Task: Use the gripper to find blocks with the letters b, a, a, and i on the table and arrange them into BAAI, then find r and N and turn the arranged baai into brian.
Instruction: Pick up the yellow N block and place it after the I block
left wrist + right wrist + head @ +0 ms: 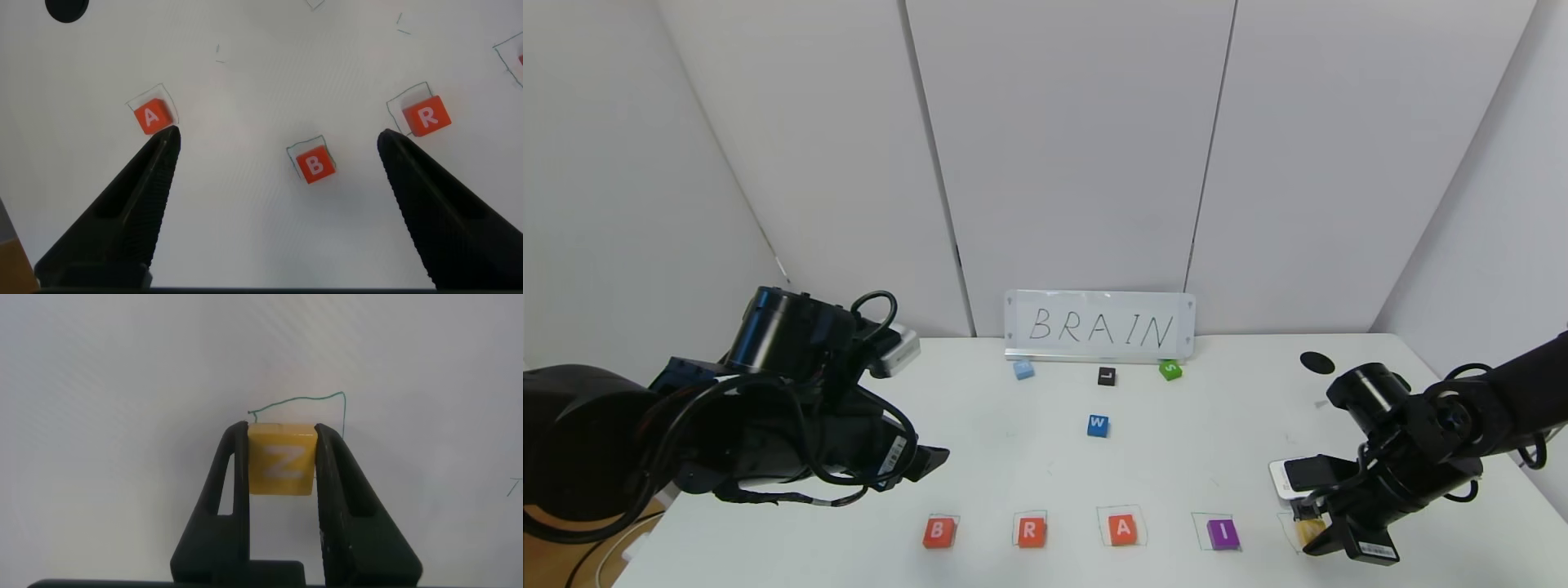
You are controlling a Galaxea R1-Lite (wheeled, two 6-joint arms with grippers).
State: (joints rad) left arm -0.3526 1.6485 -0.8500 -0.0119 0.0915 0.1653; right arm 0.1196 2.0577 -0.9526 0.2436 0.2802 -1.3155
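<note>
My right hand (282,457) pinches the yellow N block (281,460) between its two fingers, low over the worktop (1176,457) at the right end of the row, partly over the pen-drawn square (315,404) meant for it. If I let go while the block sits off that outline, or tilted, I judge it will land askew or outside the square. A quick release could also drag it along on a finger.

The right wrist view shows the grip and the N clearly, while from the head view the block is mostly hidden by the hand. The head view gives the whole row instead: B (938,532), R (1030,531), A (1122,529), then the purple I (1223,533) (each in or near its own square).

My left hand (274,147) hangs spread above the B, holding nothing. Its wrist view alone shows a second A (151,118) set apart.
</note>
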